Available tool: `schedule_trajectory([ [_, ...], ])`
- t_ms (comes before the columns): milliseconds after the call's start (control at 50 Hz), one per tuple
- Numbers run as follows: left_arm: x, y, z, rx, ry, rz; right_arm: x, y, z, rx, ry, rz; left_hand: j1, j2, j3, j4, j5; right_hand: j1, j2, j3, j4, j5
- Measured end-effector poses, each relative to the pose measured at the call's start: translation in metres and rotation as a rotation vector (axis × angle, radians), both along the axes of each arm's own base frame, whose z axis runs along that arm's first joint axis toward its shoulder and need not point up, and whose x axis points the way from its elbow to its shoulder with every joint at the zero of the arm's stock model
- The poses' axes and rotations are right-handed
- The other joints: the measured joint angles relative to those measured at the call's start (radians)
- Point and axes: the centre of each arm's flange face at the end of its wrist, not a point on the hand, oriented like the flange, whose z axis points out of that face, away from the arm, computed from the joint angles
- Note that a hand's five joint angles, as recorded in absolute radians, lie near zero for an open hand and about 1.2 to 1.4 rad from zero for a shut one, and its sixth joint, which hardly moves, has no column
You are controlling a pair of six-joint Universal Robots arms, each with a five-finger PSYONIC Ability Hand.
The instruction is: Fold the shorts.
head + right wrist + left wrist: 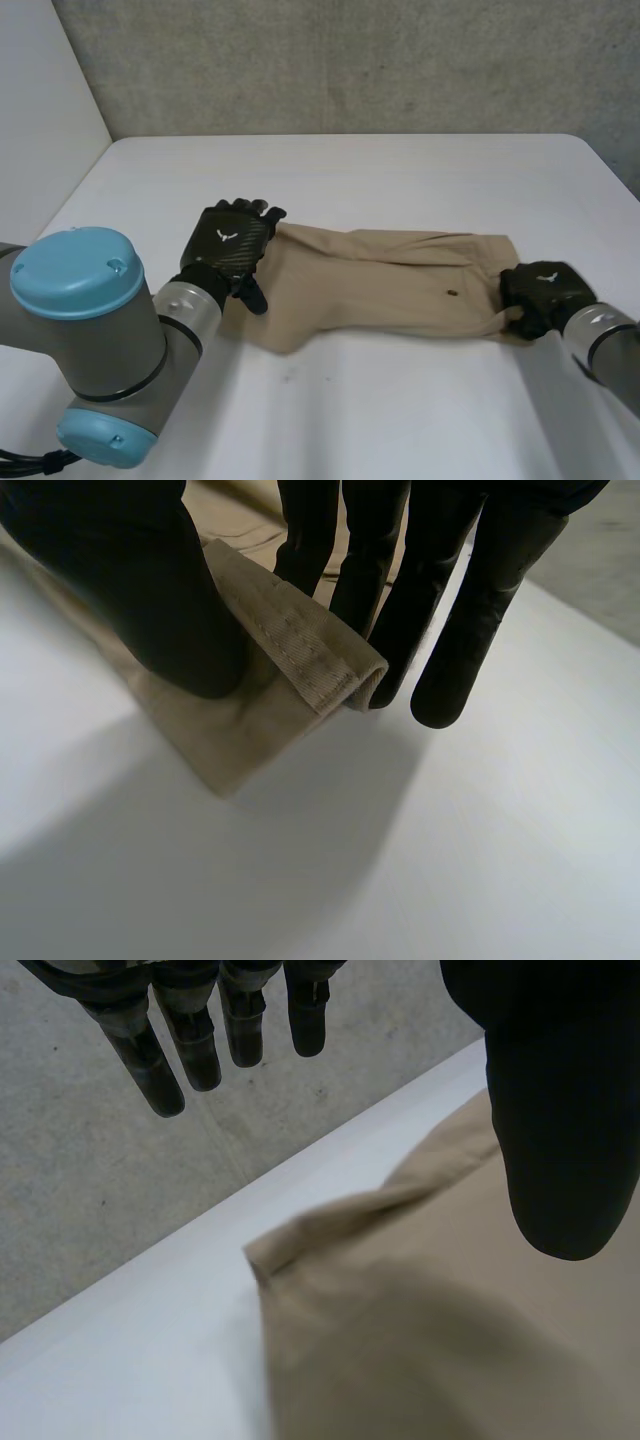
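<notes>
The tan shorts point(380, 285) lie flat in a long strip across the middle of the white table point(350, 170). My left hand point(232, 245) hovers over their left end, open, with its fingers point(200, 1030) straight and the thumb held apart above the shorts point(420, 1340). A corner of the cloth lies below those fingertips, touching nothing. My right hand point(540, 288) is at the right end. There a thick stitched edge of the shorts point(300, 640) is folded up and pinched between its thumb point(130, 580) and fingers.
The table's far edge point(150, 1290) runs just beyond the left hand, with a grey concrete wall point(350, 60) behind it. Bare white tabletop point(400, 400) lies in front of the shorts, and more point(480, 830) beside the right hand.
</notes>
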Motion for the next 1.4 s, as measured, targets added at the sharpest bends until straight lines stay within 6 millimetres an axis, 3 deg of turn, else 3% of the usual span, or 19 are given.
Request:
schedule_trajectory([
  [160, 0.006, 0.002, 0.014, -0.034, 0.014, 0.025, -0.037, -0.029, 0.033, -0.135, 0.087, -0.093, 0.000, 0.000, 0.000, 0.000, 0.000, 0.049, 0.000, 0.005, 0.009, 0.014],
  [280, 0.012, 0.007, 0.026, -0.058, 0.030, 0.035, -0.047, -0.037, 0.058, -0.174, 0.201, -0.074, 0.000, 0.000, 0.000, 0.000, 0.000, 0.056, 0.000, 0.005, 0.009, 0.030],
  [360, 0.016, 0.012, 0.032, -0.069, 0.038, 0.038, -0.014, -0.032, 0.080, -0.230, 0.228, 0.040, 0.000, 0.000, 0.000, 0.000, 0.000, 0.061, 0.000, 0.023, 0.010, 0.039],
  [460, 0.019, 0.015, 0.034, -0.074, 0.041, 0.040, 0.055, -0.006, 0.101, -0.313, 0.175, 0.250, 0.000, 0.000, 0.000, 0.000, 0.000, 0.061, 0.000, 0.036, 0.010, 0.043],
  [500, 0.019, 0.016, 0.035, -0.076, 0.042, 0.042, 0.094, 0.017, 0.102, -0.335, 0.139, 0.384, 0.000, 0.000, 0.000, 0.000, 0.000, 0.061, 0.000, 0.045, 0.010, 0.043],
  [520, 0.020, 0.016, 0.036, -0.077, 0.043, 0.042, 0.111, 0.031, 0.099, -0.337, 0.122, 0.453, 0.000, 0.000, 0.000, 0.000, 0.000, 0.061, 0.000, 0.048, 0.010, 0.043],
  [560, 0.020, 0.016, 0.036, -0.078, 0.043, 0.042, 0.117, 0.036, 0.098, -0.337, 0.116, 0.479, 0.000, 0.000, 0.000, 0.000, 0.000, 0.061, 0.000, 0.049, 0.011, 0.043],
  [580, 0.020, 0.016, 0.037, -0.082, 0.046, 0.044, 0.152, 0.071, 0.085, -0.323, 0.081, 0.646, 0.000, 0.000, 0.000, 0.000, 0.000, 0.061, 0.000, 0.049, 0.013, 0.043],
  [620, 0.021, 0.016, 0.038, -0.084, 0.047, 0.047, 0.170, 0.093, 0.073, -0.299, 0.064, 0.750, 0.000, 0.000, 0.000, 0.000, 0.000, 0.060, -0.002, 0.046, 0.012, 0.042],
  [660, 0.022, 0.014, 0.039, -0.088, 0.049, 0.051, 0.182, 0.114, 0.060, -0.266, 0.053, 0.840, 0.000, 0.000, 0.000, 0.000, 0.000, -0.065, -0.147, -0.108, -0.142, -0.080],
  [680, 0.022, 0.013, 0.040, -0.090, 0.050, 0.055, 0.188, 0.127, 0.048, -0.234, 0.050, 0.898, 0.000, 0.000, 0.000, 0.000, 0.000, -0.290, -0.378, -0.329, -0.366, -0.301],
  [720, 0.023, 0.011, 0.041, -0.094, 0.052, 0.059, 0.191, 0.134, 0.041, -0.212, 0.050, 0.931, 0.000, 0.000, 0.000, 0.000, 0.000, -0.349, -0.462, -0.386, -0.425, -0.360],
  [760, 0.023, 0.009, 0.043, -0.099, 0.056, 0.063, 0.193, 0.141, 0.037, -0.190, 0.043, 0.960, 0.000, 0.000, 0.000, 0.000, 0.000, -0.689, -0.912, -0.871, -0.905, -0.819],
  [880, 0.022, 0.002, 0.051, -0.125, 0.073, 0.069, 0.186, 0.126, 0.062, -0.203, -0.032, 0.877, 0.000, 0.000, 0.000, 0.000, 0.000, -0.714, -0.959, -0.938, -0.952, -0.854],
  [1020, 0.006, -0.010, 0.058, -0.130, 0.124, 0.052, 0.150, 0.071, 0.104, -0.162, -0.270, 0.567, 0.000, 0.000, 0.000, 0.000, 0.000, -0.714, -0.959, -0.938, -0.952, -0.854],
  [1080, -0.008, -0.007, 0.049, -0.081, 0.141, 0.022, 0.141, 0.058, 0.107, -0.135, -0.323, 0.486, 0.000, 0.000, 0.000, 0.000, 0.000, -0.714, -0.959, -0.938, -0.952, -0.854],
  [1180, -0.029, 0.006, 0.025, 0.038, 0.132, -0.013, 0.132, 0.045, 0.092, -0.074, -0.320, 0.398, 0.000, 0.000, 0.000, 0.000, 0.000, -0.714, -0.959, -0.938, -0.952, -0.854],
  [1220, -0.034, 0.011, 0.012, 0.089, 0.112, -0.010, 0.131, 0.040, 0.076, -0.039, -0.273, 0.367, 0.000, 0.000, 0.000, 0.000, 0.000, -0.714, -0.959, -0.938, -0.952, -0.854],
  [1400, -0.042, 0.028, -0.045, 0.239, -0.023, 0.053, 0.130, 0.029, 0.026, 0.049, -0.117, 0.318, 0.000, 0.000, 0.000, 0.000, 0.000, -0.714, -0.959, -0.938, -0.952, -0.854],
])
